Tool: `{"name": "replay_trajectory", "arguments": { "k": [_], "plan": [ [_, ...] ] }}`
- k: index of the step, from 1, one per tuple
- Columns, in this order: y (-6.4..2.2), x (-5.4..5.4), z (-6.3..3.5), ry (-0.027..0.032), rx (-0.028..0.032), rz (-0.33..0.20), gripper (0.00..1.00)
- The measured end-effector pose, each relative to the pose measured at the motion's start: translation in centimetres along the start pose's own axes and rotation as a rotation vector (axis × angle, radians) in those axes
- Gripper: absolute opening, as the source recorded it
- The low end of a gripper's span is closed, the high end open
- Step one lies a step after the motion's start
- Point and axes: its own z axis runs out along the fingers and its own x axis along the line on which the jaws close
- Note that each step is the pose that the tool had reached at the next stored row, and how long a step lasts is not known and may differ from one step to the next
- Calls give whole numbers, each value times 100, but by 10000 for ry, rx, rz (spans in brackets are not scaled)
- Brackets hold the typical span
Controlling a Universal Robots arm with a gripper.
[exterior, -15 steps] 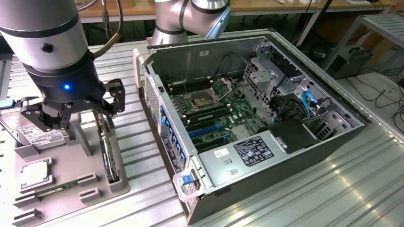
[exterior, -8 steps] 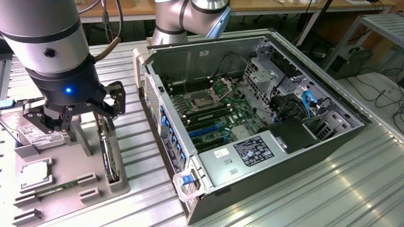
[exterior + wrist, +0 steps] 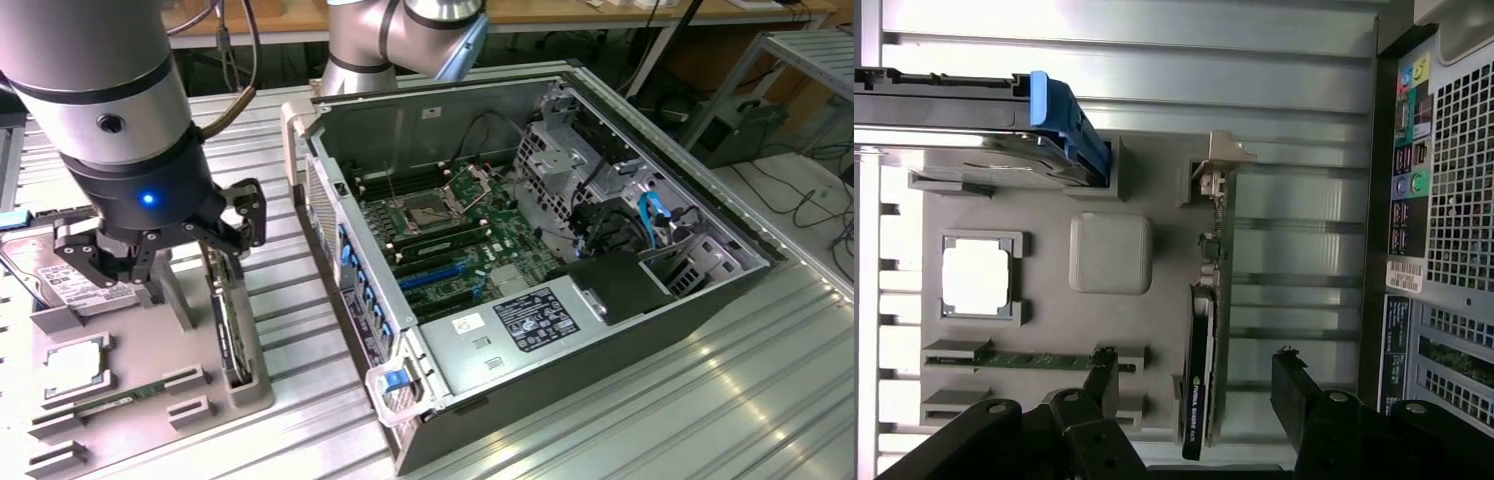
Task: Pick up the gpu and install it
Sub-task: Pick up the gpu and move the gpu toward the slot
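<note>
Here we find the black two-fingered pincer [image 3: 167,262] hanging released, its fingers [image 3: 243,225] spread wide and gripping nothing, over the grey moulded parts tray [image 3: 147,350] on the ribbed metal bench [image 3: 667,400]. The gpu [image 3: 230,332], a thin flat green circuit-board card with a black fan shroud and a silver end bracket, stands on edge in a slot of that tray. It is on the side nearer the open black computer tower [image 3: 400,120] and well apart from the green motherboard [image 3: 454,230] inside.

The relation that matters to us is plain in the wrist view. The gpu [image 3: 1211,250] lies straight under the pincer [image 3: 1196,372], between the two fingers, with one finger facing each flat side and neither touching. Its long axis runs across the line joining the fingers, so we judge that closing them would squeeze it the thin way, board against shroud. The fingers flank the shroud end, away from the bracket. Whether the fingertips are level with the card's top edge or above it, we cannot tell.
</note>
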Motion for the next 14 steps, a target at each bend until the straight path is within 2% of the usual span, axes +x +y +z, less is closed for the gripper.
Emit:
{"name": "replay_trajectory", "arguments": {
  "k": [14],
  "plan": [
    [-33,-21,162,2,-7,-24,72]
  ]
}}
